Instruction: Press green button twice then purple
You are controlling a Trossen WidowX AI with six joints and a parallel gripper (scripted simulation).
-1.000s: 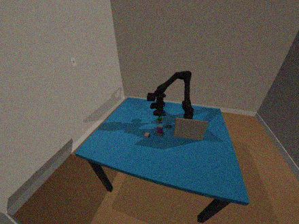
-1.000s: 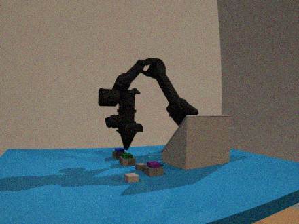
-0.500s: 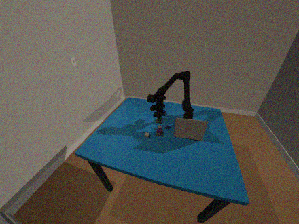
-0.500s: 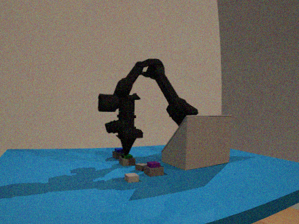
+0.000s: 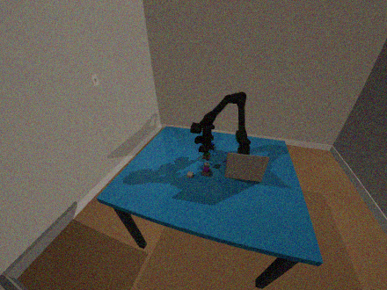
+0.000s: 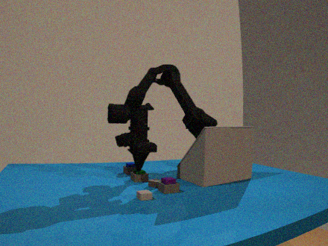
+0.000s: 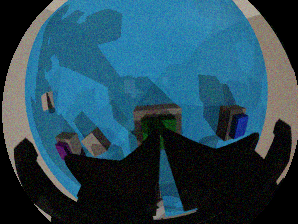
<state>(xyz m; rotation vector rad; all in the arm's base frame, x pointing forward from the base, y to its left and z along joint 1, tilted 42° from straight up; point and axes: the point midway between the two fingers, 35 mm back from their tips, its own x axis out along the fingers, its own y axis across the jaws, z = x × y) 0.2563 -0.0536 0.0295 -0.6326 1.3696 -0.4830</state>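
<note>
My gripper [image 6: 139, 170] [image 7: 160, 133] is shut and empty, pointing straight down. Its tips are at the top of the green button [image 6: 142, 172] [image 7: 149, 125] and appear to touch it. The green cap sits low in its brown housing, with little of it showing above the rim; the fingers hide part of it. The purple button [image 5: 206, 169] [image 6: 168, 180] [image 7: 62, 150] stands in its own housing, toward the exterior camera from the green one, with its cap raised. Nothing touches the purple button.
The blue button [image 6: 130, 164] [image 7: 240, 126] stands beside the green one. A pale block [image 5: 190, 174] [image 6: 144, 194] [image 7: 47, 101] lies near the purple button, and another block [image 6: 153, 183] [image 7: 95, 143] lies between green and purple. A large beige box [image 5: 246, 167] [image 6: 227, 156] stands near the arm's base.
</note>
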